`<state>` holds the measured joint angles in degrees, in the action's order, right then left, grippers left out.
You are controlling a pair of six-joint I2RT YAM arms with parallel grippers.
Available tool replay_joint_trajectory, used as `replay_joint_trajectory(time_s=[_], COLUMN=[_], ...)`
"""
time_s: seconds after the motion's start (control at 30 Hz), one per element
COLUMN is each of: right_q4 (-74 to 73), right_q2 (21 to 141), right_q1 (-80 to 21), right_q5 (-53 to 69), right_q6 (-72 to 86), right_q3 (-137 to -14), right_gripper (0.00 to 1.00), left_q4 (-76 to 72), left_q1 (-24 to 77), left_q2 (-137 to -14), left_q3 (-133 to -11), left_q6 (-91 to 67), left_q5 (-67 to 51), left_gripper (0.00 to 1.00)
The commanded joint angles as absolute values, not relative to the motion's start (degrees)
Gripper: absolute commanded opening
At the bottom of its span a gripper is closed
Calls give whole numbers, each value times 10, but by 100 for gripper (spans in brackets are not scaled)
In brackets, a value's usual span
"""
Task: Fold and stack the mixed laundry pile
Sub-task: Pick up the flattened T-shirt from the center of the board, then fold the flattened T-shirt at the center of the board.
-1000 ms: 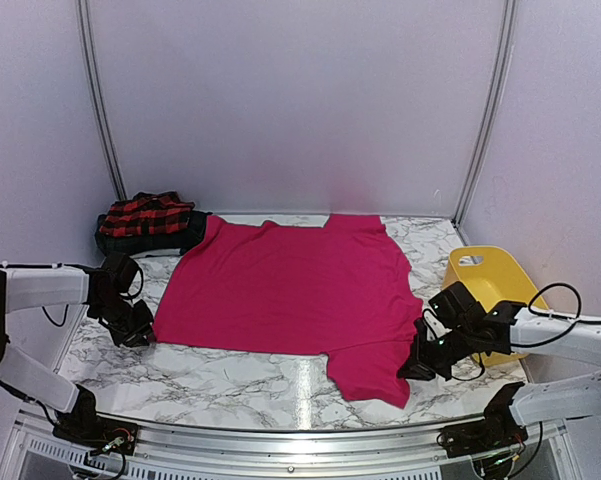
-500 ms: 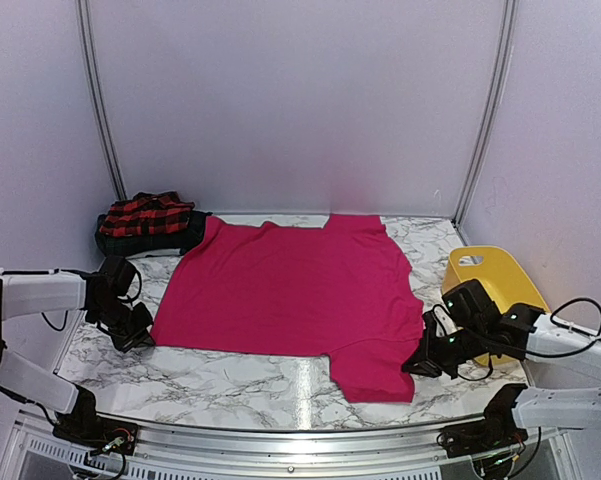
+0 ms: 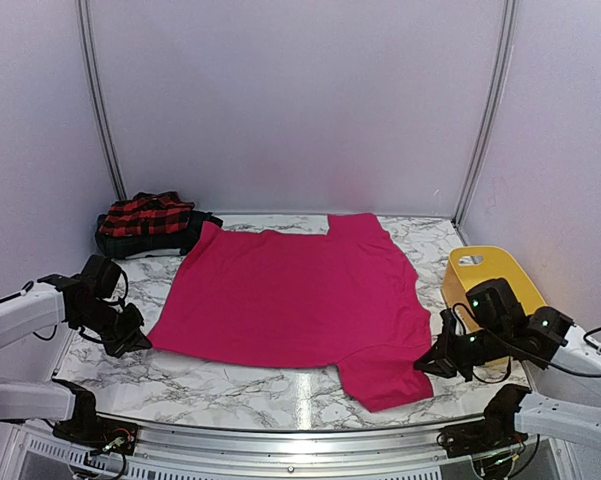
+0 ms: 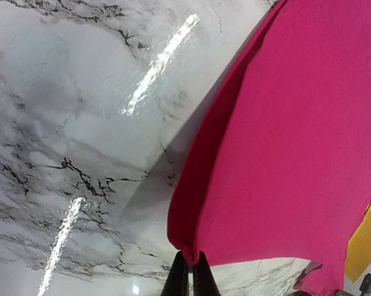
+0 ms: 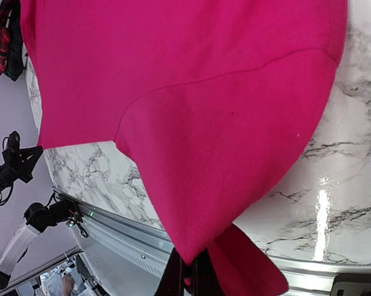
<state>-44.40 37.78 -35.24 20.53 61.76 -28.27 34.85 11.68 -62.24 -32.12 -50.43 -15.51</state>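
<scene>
Left hand (image 3: 130, 335) and right hand (image 3: 425, 362) each pinch a near corner of the magenta-pink garment (image 3: 290, 290), probably to fold it over. The checked garment (image 3: 145, 213) lies far left, and the yellow tub (image 3: 485, 268) crowds the right arm. Left wrist view: fingers clamped on the hem corner. Right wrist view: fingers clamped on pink cloth.

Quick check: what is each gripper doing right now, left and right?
Left gripper: closed, pinching the near-left corner of the magenta T-shirt.
Right gripper: closed, pinching the edge of the same shirt's near sleeve.
</scene>
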Motion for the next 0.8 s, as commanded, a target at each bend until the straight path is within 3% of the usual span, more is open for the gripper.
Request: replay_joint_trajectory(time_s=[0.0,0.3,0.77], right_q4=[-442,-357,-349], right_q2=[401,557,837], right_q1=[-354,-233,-111], right_q5=[169,209,256], right_q6=[645,556,377], right_q3=[-350,-423,-621], right_gripper=[0,0,0], left_q4=[394,377,323], left_q1=[116,115,113], left_q2=[-638,-757,-946], left_q3=[-380,-503,-642], left_q6=[-499,-475,-456], left_q5=[-163,-145,-113], left_gripper=[0,0,0])
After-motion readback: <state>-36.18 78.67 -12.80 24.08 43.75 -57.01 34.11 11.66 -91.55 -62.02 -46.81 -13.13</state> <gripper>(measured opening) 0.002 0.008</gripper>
